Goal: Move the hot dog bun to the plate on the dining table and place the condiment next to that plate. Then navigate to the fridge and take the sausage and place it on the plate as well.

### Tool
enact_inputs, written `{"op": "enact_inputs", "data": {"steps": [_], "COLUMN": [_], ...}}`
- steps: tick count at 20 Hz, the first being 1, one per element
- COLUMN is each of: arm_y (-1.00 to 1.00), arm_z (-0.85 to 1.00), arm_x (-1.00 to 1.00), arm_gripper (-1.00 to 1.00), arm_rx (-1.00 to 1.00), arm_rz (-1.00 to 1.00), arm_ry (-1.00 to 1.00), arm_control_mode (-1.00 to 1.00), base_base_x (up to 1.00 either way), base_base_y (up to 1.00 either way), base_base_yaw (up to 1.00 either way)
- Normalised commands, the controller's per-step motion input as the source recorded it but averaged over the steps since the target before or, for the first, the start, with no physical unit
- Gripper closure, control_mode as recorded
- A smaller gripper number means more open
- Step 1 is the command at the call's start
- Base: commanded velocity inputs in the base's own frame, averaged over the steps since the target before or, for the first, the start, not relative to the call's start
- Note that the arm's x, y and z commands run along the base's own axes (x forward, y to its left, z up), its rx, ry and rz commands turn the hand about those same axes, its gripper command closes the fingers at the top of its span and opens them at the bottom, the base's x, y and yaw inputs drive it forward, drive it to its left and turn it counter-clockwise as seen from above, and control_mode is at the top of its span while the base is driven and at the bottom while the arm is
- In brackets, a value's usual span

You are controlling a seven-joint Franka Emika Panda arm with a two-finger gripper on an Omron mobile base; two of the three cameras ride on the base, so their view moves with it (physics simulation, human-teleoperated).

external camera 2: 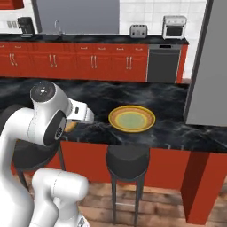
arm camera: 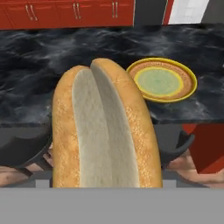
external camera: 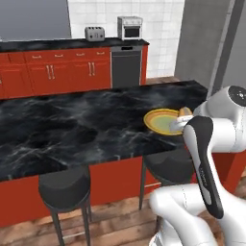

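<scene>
The gripper [arm camera: 105,151] pinches the hot dog bun [arm camera: 103,127] lengthwise, split side up, carrying it above the near edge of the tabletop [arm camera: 39,78], short of the yellow plate [arm camera: 162,81], presumably to set it down there flat.

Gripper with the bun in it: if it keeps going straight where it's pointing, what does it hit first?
Probably the table. The gripper, holding the bun, points forward and down over the black top, with the plate a bit to the side. Depth is hard to judge, so it might reach the plate's rim instead.
</scene>
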Motion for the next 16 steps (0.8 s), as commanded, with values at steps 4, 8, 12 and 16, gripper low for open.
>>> {"op": "enact_inputs", "data": {"steps": [4, 8, 12, 16], "arm_y": [0.00, 0.00, 0.00, 0.00], "arm_z": [0.00, 0.00, 0.00, 0.00], "arm_x": [0.00, 0.00, 0.00, 0.00], "arm_gripper": [1.00, 1.00, 1.00, 1.00], "arm_rx": [0.00, 0.00, 0.00, 0.00], "arm_rz": [0.00, 0.00, 0.00, 0.00], "arm_ry": [0.00, 0.00, 0.00, 0.00], "arm_control_mode": [1.00, 1.00, 1.00, 1.00], "base_base_x": [0.59, 0.22, 0.37, 0.71], "base_base_y": [-0.56, -0.73, -0.60, -0.32], "base_base_yaw": [0.38, 0.25, 0.16, 0.07]}}
